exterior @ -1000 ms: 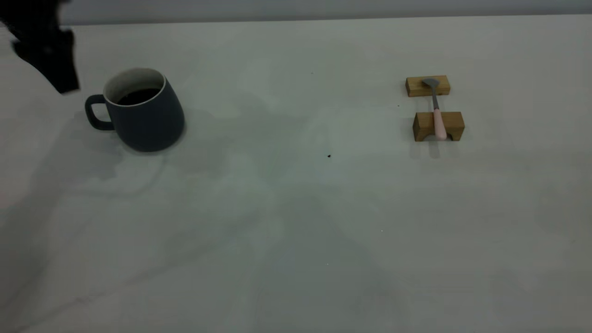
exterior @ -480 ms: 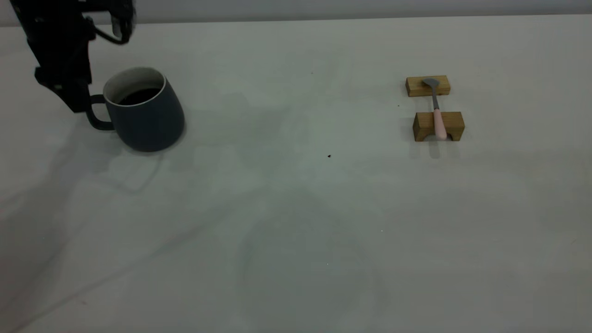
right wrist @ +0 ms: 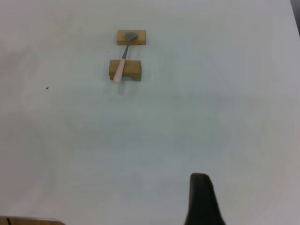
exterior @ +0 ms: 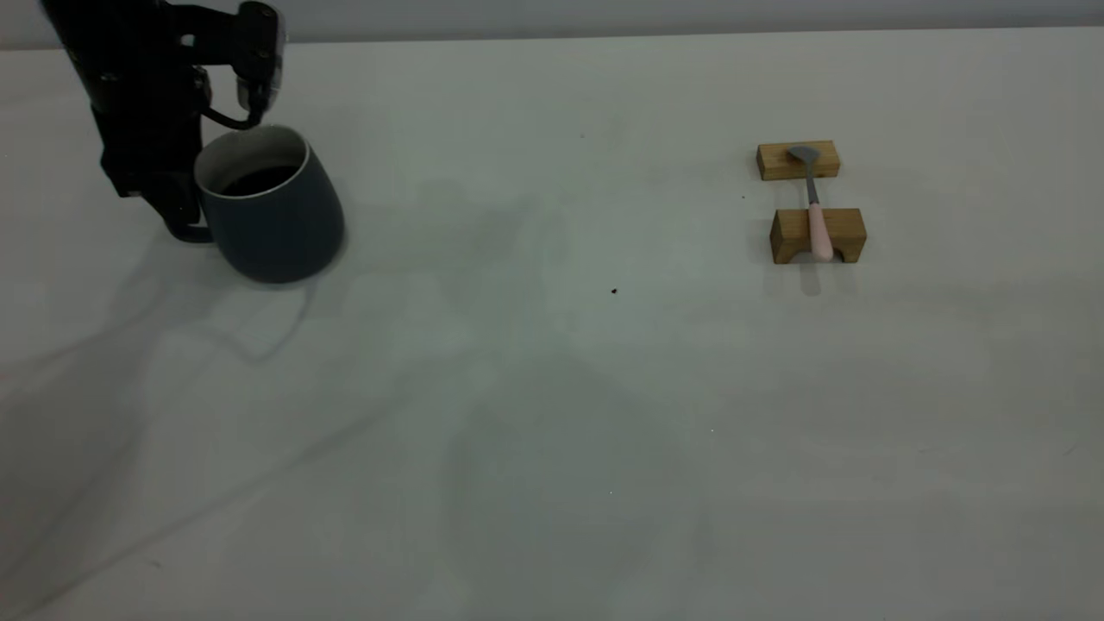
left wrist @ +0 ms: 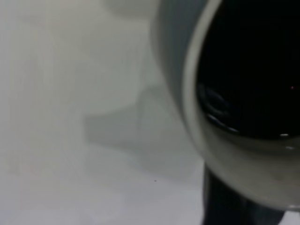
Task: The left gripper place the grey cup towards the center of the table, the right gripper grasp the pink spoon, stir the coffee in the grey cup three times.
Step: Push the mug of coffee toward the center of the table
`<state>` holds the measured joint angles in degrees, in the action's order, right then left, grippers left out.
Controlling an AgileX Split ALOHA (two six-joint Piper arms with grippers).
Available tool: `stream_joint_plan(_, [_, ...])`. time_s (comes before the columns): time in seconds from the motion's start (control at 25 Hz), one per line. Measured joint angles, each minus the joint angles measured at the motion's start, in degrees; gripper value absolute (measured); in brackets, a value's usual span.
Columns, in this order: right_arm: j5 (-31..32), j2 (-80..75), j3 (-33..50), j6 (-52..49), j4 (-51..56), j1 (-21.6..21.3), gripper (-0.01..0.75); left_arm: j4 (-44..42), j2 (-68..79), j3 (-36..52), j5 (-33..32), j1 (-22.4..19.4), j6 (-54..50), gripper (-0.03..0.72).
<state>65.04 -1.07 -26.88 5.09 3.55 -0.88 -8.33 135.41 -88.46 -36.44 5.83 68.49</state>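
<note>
Exterior view: left gripper sits right at the grey cup handle, can't tell its grip.

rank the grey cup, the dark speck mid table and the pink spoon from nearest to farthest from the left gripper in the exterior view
1. grey cup, right beside the left gripper, far left.
2. dark speck, mid table.
3. pink spoon, on the wooden blocks, far right.

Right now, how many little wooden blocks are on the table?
2. One block lies farther back, under the spoon's bowl. The other block sits just in front of it, under the pink handle. Both are on the table's right side. None seem hidden.
</note>
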Motion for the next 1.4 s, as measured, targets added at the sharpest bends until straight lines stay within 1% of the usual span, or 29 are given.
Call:
stream_joint_plan(0.16, [0.0, 0.0, 0.0, 0.0, 0.0, 0.0, 0.555, -0.29, 0.03, -0.05, 0.24, 2.17, 0.0, 0.236])
stream_joint_plan(0.2, [0.0, 0.0, 0.0, 0.0, 0.0, 0.0, 0.555, -0.29, 0.06, -0.06, 0.52, 2.96, 0.0, 0.214])
stream_joint_plan(0.56, [0.0, 0.0, 0.0, 0.0, 0.0, 0.0, 0.555, 1.15, 0.17, -0.06, 1.3, 10.7, -1.9, 0.212])
stream_joint_plan(0.84, [0.0, 0.0, 0.0, 0.0, 0.0, 0.0, 0.555, 5.33, 0.17, -0.06, 3.25, 16.47, -2.08, 0.236])
stream_joint_plan(1.0, [0.0, 0.0, 0.0, 0.0, 0.0, 0.0, 0.555, 6.78, 0.17, -0.06, 5.18, 18.61, -2.12, 0.246])
stream_joint_plan(1.16, [0.0, 0.0, 0.0, 0.0, 0.0, 0.0, 0.555, 8.33, 0.17, -0.06, 6.22, 19.66, -2.12, 0.252])
stream_joint_plan(1.28, [0.0, 0.0, 0.0, 0.0, 0.0, 0.0, 0.555, 8.33, 0.17, -0.06, 6.15, 19.85, -2.12, 0.309])
stream_joint_plan(1.4, [0.0, 0.0, 0.0, 0.0, 0.0, 0.0, 0.555, 8.33, 0.11, -0.06, 5.07, 19.9, -2.12, 0.448])
